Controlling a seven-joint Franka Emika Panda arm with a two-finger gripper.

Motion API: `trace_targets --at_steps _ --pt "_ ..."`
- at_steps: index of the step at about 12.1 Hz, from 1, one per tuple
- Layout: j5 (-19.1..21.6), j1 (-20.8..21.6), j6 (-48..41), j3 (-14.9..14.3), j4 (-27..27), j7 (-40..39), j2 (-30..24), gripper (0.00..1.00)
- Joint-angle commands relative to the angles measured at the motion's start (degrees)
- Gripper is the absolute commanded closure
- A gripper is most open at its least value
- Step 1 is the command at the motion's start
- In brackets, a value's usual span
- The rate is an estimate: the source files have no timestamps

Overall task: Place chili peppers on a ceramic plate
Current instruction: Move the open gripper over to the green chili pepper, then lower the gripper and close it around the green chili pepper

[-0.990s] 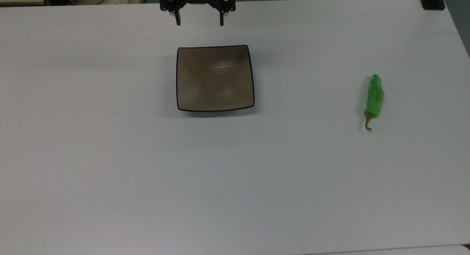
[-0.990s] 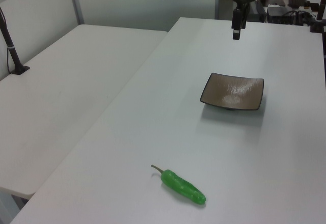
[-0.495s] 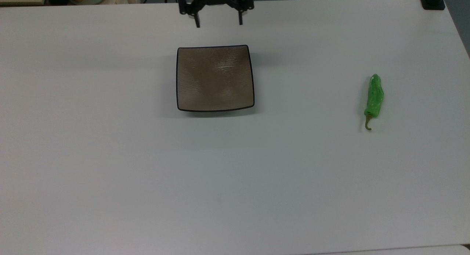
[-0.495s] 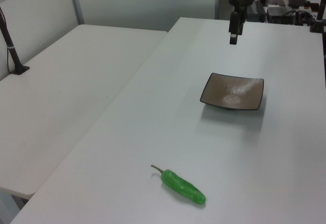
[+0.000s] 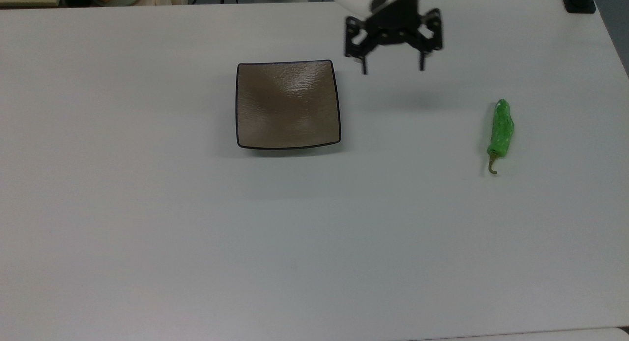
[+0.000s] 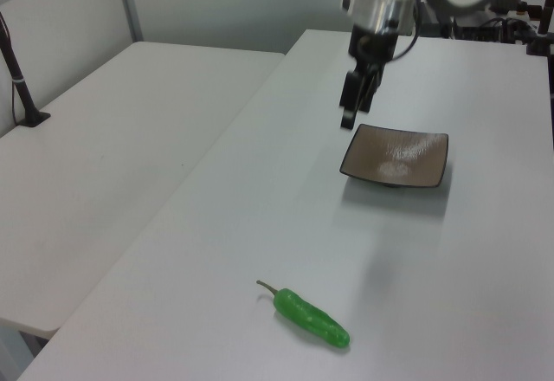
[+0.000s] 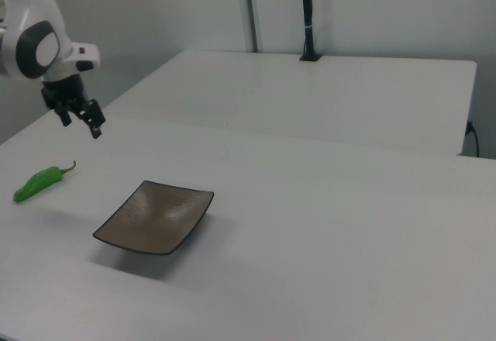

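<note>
White table (image 5: pixel 196 242), second white table (image 6: pixel 104 138), black pole (image 7: pixel 307 15)

I'm working over a broad white table (image 5: pixel 314 242) with a matte top under soft, even light. A second white table (image 6: pixel 112 164) stands just beside it, a narrow seam between them. Pale wall panels (image 7: pixel 372 8) back the room. A black pole (image 7: pixel 308 15) rises from a clamp at the second table's far edge.
</note>
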Motion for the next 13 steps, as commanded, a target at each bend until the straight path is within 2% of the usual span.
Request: trace_targets --at_steps 1,5,8,11,13 --pt "-2.2 5.6 3.5 -0.3 3.4 4.4 5.3 0.0" --pt "-5.5 11.7 3.7 -0.3 9.7 11.9 12.2 0.0" --pt "-7.3 14.9 10.4 -0.3 10.3 18.5 16.0 0.0" --pt "-10.0 15.7 13.1 -0.1 13.9 24.4 20.8 0.0" --pt "-12.0 15.8 13.3 1.6 16.7 27.6 24.4 0.0"
